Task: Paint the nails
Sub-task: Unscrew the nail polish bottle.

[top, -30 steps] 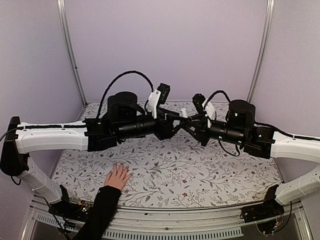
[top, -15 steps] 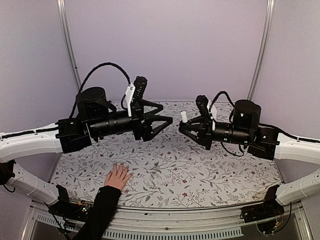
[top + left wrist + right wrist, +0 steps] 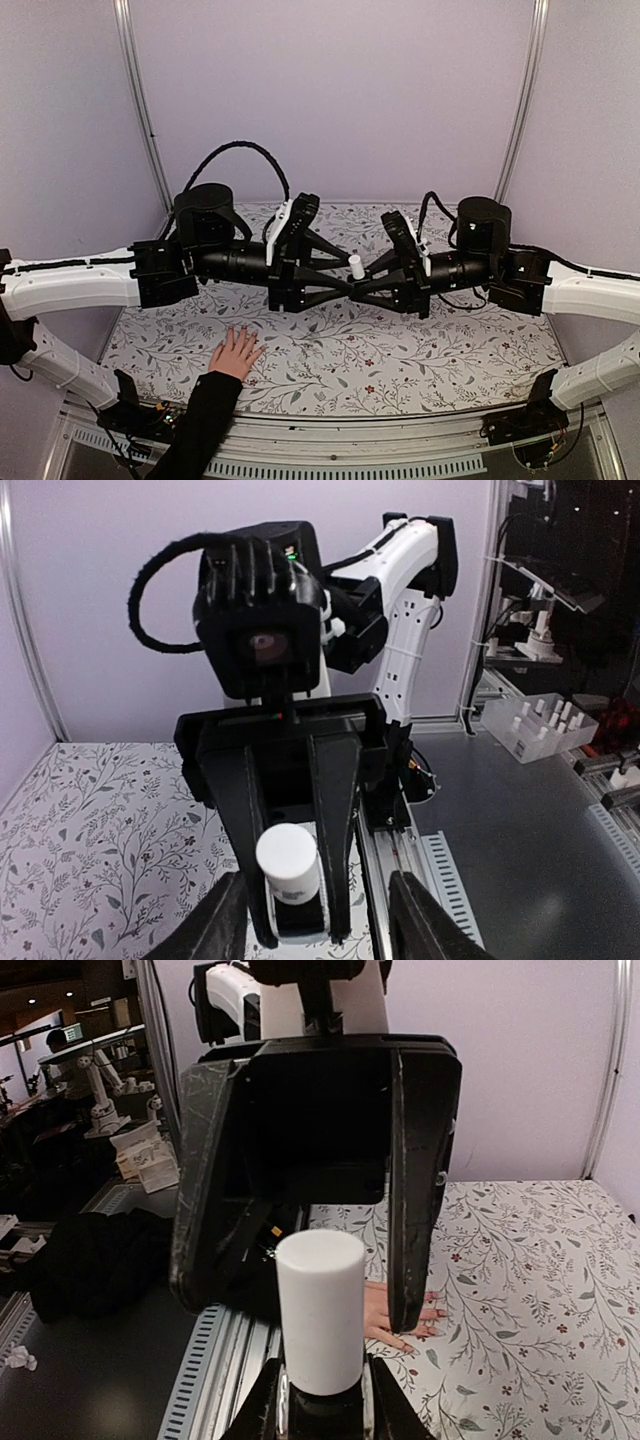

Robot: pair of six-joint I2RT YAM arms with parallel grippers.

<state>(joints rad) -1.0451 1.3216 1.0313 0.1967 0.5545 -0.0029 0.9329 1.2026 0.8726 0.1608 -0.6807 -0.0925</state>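
At the left, the left arm (image 3: pixel 80 280) reached in level above the desk (image 3: pixel 450 350), which wore a leaf-and-flower print. Near the front edge, under that arm, a hand (image 3: pixel 236 353) in a black sleeve (image 3: pixel 200 420) lay flat on the desk with fingers spread. The nails (image 3: pixel 243 334) were at its fingertips, pointing toward the back wall, well below both tools and touched by neither. They were too small to show whether any polish was on them. In the right wrist view the same hand showed beyond the cap, low on the desk edge.

Toward the middle, the left tool (image 3: pixel 345 272) hung in the air with its jaws wide. Its fingers (image 3: pixel 420 1160) stood on either side of a white cap (image 3: pixel 320 1310), with a gap showing on each side, so it gripped nothing.

The cap sat on a small dark bottle (image 3: pixel 296 915), raised well above the desk between the two arms. The right tool (image 3: pixel 365 283) faced the left one head-on and held the bottle, its two fingers (image 3: pixel 240 820) closed on the dark body just under the cap. The cap stuck out past the fingertips into the left tool's open jaws.

At the right, the right arm (image 3: pixel 590 290) stretched in level from its side, mirroring the left.
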